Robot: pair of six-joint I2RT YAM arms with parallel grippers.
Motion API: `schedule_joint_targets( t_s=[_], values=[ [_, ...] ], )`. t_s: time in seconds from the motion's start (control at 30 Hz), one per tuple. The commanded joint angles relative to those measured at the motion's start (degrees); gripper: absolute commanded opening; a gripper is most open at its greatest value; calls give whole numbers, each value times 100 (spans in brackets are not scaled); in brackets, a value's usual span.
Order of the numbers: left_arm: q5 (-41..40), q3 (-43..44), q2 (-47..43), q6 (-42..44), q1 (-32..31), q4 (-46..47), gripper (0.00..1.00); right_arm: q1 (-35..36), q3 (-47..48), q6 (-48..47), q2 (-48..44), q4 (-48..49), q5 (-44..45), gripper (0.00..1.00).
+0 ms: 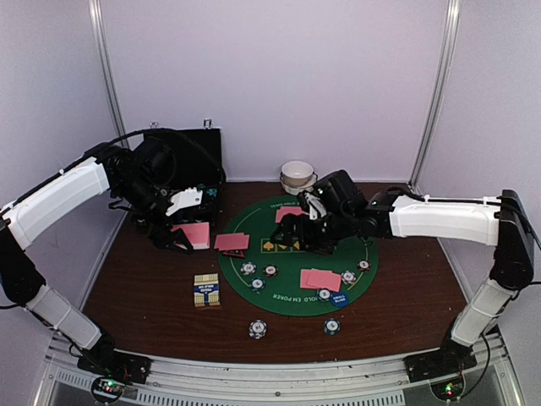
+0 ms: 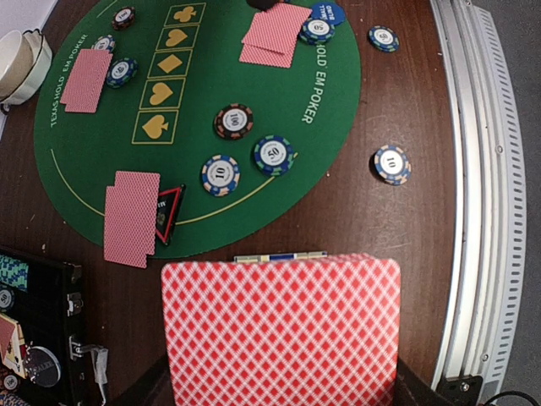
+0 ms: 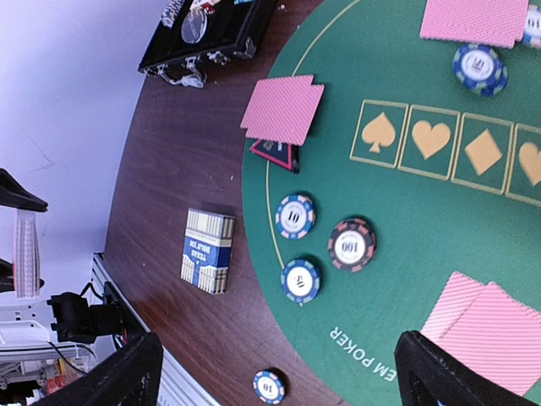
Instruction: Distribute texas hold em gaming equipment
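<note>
The left gripper [image 1: 181, 237] is clamped on the deck of pink-backed cards [image 2: 281, 326], off the left edge of the green mat [image 2: 254, 80] — any deal goes rightward, likely the right arm's job; the right gripper [image 3: 279, 359] hangs spread and empty over the mat.

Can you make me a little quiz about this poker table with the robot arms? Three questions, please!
1. True or false: the left gripper is shut on a stack of pink-backed cards.
2. How many poker chips lie on bare wood, off the green mat? A one, B two, C five.
3. Fill in: the red button peeking from under two cards is shaped like a ____.
Key: 1 true; 2 B; 3 triangle.
</note>
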Motion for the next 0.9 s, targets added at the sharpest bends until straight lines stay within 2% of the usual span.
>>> schedule_joint_targets(
  t_s=[0.0, 0.1, 0.13, 0.2, 0.27, 0.33, 0.5, 0.87],
  values=[
    [96, 144, -50, 16, 43, 15, 33, 718, -80, 954, -85, 744, 719, 100],
    [100, 144, -54, 15, 43, 8, 33, 1028, 604, 882, 106, -36, 918, 100],
    [101, 144, -50, 15, 43, 11, 33, 1050, 559, 1032, 95, 37, 834, 100],
    [98, 144, -51, 23, 43, 10, 33, 1063, -159, 1593, -33, 1437, 300, 99],
    [108, 135, -47, 28, 47, 3, 33, 983, -749, 2223, 128, 3615, -371, 99],
    [120, 138, -43, 22, 43, -4, 33, 950, -315, 2271, 517, 3196, -794, 99],
    [126, 102, -84, 26, 43, 7, 33, 954, 785, 1333, 774, 1951, -758, 100],
    [161, 135, -41, -37, 43, 11, 33, 918, 1601, 1683, 1740, 2380, -1654, 92]
  ],
)
